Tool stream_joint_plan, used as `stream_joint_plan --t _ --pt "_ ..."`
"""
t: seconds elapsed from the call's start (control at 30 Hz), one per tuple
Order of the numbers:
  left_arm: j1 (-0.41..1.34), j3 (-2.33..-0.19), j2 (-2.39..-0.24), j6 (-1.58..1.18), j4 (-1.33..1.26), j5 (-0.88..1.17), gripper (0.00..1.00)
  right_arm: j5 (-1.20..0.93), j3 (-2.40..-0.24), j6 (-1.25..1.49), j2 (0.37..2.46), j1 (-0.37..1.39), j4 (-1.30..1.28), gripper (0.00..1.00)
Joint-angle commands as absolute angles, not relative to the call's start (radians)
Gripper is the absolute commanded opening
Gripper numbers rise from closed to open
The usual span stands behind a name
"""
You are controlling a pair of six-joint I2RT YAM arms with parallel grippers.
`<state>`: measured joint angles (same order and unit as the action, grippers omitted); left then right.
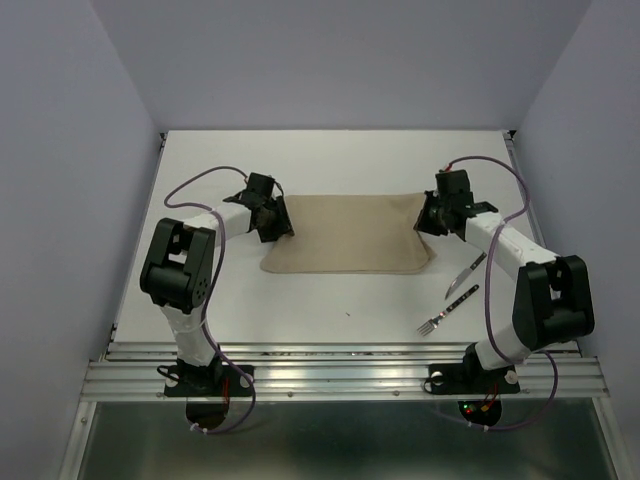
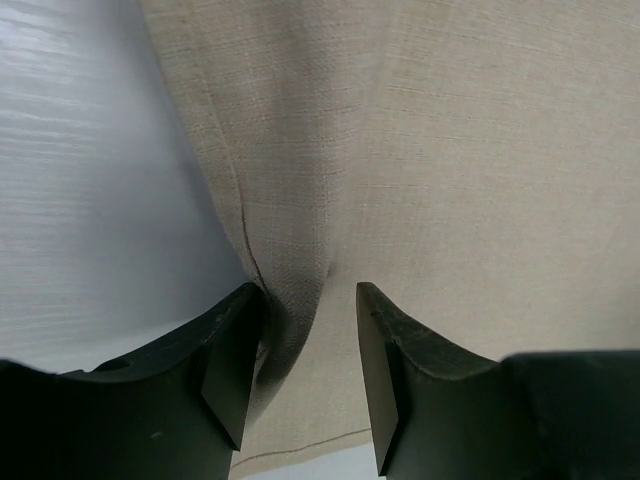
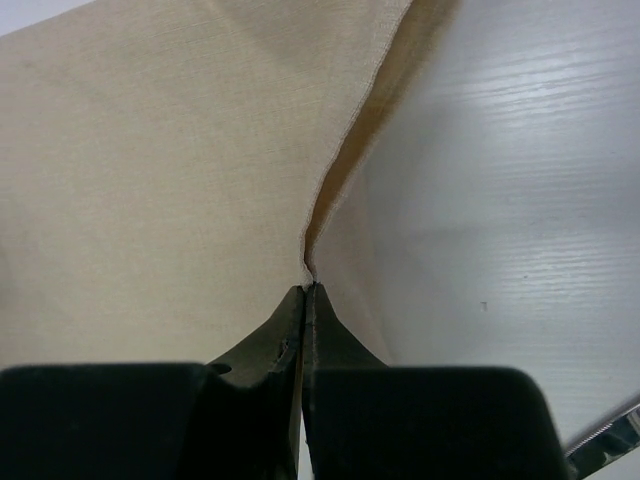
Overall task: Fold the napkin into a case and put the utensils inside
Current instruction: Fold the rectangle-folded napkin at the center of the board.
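The napkin [image 1: 345,240] lies flat across the middle of the counter [image 1: 330,160], and you've got one arm at each end. On the left, your left fingers [image 1: 281,224] stand well apart, straddling a raised ridge of cloth at the edge but not clamped on it. Close too shallow there and you'll likely catch only a top layer, or nothing. Over on the right, your right fingers [image 3: 304,320] are pinched fully together on the hem, with the middle of that edge lifted a little. Pull with just that side held and the cloth could drag and skew the fold. Watch further right too: the knife [image 1: 466,273] and fork [image 1: 448,309] lie just beside your right arm, easy to sweep.
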<state>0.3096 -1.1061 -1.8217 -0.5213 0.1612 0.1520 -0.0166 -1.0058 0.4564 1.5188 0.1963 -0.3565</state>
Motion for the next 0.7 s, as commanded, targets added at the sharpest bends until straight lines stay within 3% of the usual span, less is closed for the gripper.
stream_joint_plan --t 0.0,0.4,0.67 --pt "0.359 -1.103 -1.871 -0.557 0.216 0.193 0.54 -0.031 -1.065 0.462 1.48 0.23 -0.367 0.01" --pt "0.396 -1.15 -1.843 -0.561 0.245 0.184 0.53 -0.015 -1.132 0.503 1.519 0.357 -0.365 0.01" --pt "0.31 -1.192 -1.764 -0.532 0.291 0.152 0.53 -0.02 -1.177 0.494 1.557 0.388 -0.367 0.01"
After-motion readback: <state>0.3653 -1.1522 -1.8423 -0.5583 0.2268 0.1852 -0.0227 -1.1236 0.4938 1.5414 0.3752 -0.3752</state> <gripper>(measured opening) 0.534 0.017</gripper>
